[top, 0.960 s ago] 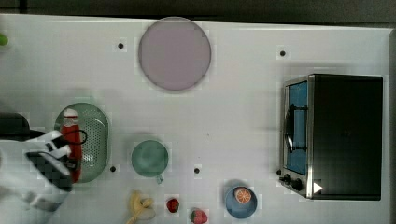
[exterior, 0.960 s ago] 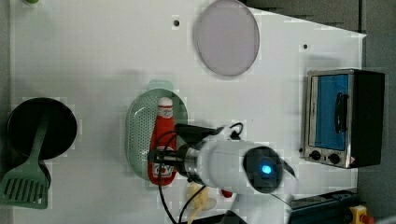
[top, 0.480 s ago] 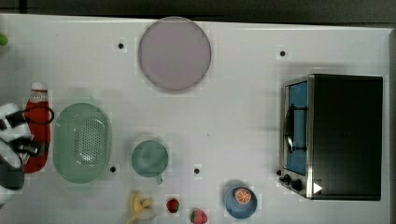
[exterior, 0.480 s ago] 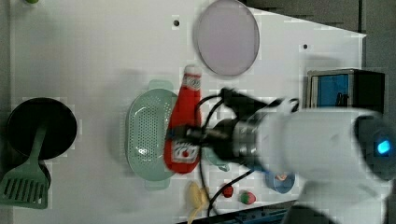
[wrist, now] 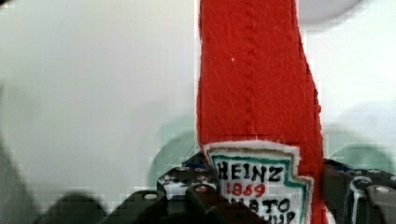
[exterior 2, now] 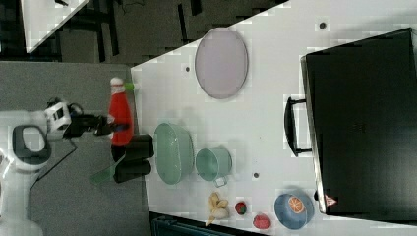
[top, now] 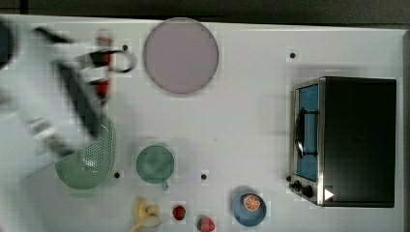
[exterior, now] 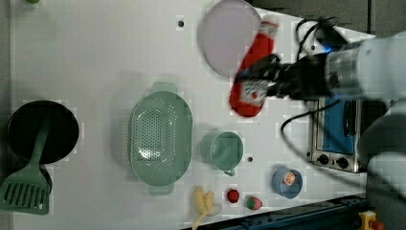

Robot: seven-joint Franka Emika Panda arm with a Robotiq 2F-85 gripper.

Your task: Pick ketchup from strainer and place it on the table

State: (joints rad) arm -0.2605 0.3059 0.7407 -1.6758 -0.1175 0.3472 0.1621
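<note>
The ketchup (exterior: 252, 72) hangs in the air above the table (exterior: 95, 62), clamped at its labelled lower half by the gripper (exterior: 268, 82), clear of the strainer (exterior: 160, 139). In the left view, going left to right: a black pan with a green spatula at the table's left edge, the empty strainer, a green cup (exterior: 225, 151), then the lifted bottle by the lilac plate (exterior: 230, 36).

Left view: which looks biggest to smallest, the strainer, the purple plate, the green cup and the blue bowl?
1. strainer
2. purple plate, its edge partly hidden behind the held ketchup
3. green cup
4. blue bowl
The top two look close, and the plate lies farther up the table, so that order is unsure.
</note>
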